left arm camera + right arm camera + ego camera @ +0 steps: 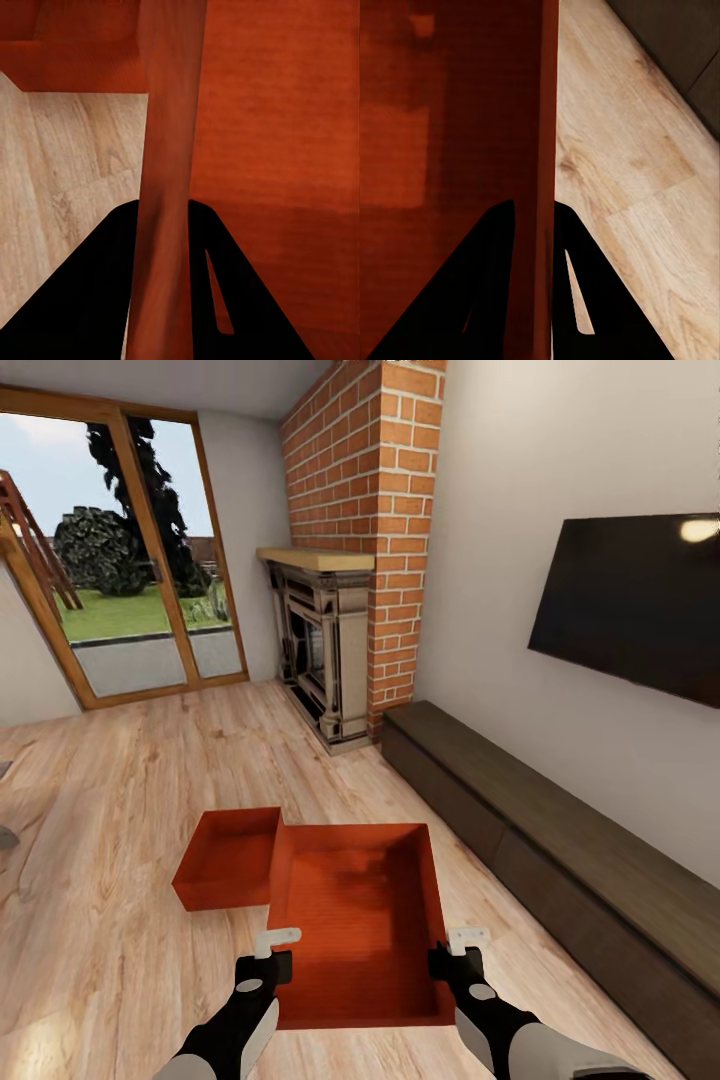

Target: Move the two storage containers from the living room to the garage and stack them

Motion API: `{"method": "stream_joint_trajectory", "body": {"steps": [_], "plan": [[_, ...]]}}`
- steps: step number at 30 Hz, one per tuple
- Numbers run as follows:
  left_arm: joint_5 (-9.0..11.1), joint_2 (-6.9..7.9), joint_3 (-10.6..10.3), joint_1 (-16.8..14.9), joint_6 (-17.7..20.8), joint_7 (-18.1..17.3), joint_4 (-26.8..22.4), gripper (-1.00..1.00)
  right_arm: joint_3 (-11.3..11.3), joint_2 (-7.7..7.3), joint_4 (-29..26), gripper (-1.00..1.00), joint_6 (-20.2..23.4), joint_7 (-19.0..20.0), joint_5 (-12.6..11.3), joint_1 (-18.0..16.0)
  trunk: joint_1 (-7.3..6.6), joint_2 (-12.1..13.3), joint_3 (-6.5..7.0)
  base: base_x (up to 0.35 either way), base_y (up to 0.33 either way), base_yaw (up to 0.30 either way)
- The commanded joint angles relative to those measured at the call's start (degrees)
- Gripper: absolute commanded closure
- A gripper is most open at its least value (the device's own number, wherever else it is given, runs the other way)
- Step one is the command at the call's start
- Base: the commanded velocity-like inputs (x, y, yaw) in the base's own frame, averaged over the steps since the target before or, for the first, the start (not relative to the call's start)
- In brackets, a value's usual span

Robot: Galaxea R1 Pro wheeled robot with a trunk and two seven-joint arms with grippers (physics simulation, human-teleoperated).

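In the living room, two red-orange storage containers show in the head view. One container (360, 920) is gripped on both side walls, and it overlaps the corner of the other container (228, 857), which rests on the wood plank floor (100, 810). My left gripper (272, 958) is shut on its left wall (169, 150), with a black finger (90, 300) on each side. On the opposite wall (540, 112), my right gripper (448, 958) is shut the same way. I cannot tell whether the held container is off the floor.
A brick fireplace (335, 650) stands ahead. A low dark cabinet (540, 830) runs along the right wall under a wall-mounted TV (640, 600). Glazed wooden doors (130, 560) are at the far left. Open plank floor lies to the left.
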Motion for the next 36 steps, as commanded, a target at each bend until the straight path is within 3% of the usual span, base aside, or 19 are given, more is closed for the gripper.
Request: {"method": "stream_joint_trajectory", "body": {"steps": [1,27,36], "plan": [[-0.63,-0.06,0.96,-0.05,0.13,0.38,-1.77,1.00,-1.01,0.00,0.19,1.00,-0.18,-0.47,-0.38,0.00,0.00,-0.04,0.03,0.000,0.000,0.000],[-0.63,-0.07,0.97,0.01,0.46,0.27,-1.77,1.00,-1.01,0.00,0.19,1.00,-0.18,-0.47,-0.35,0.00,0.00,-0.04,2.42,0.000,0.000,0.000],[-0.55,-0.11,0.97,0.01,0.46,0.27,-2.17,1.00,-1.01,0.00,0.20,1.00,-0.10,-0.51,-0.35,0.00,0.00,-0.04,2.54,0.000,0.000,0.000]]}}
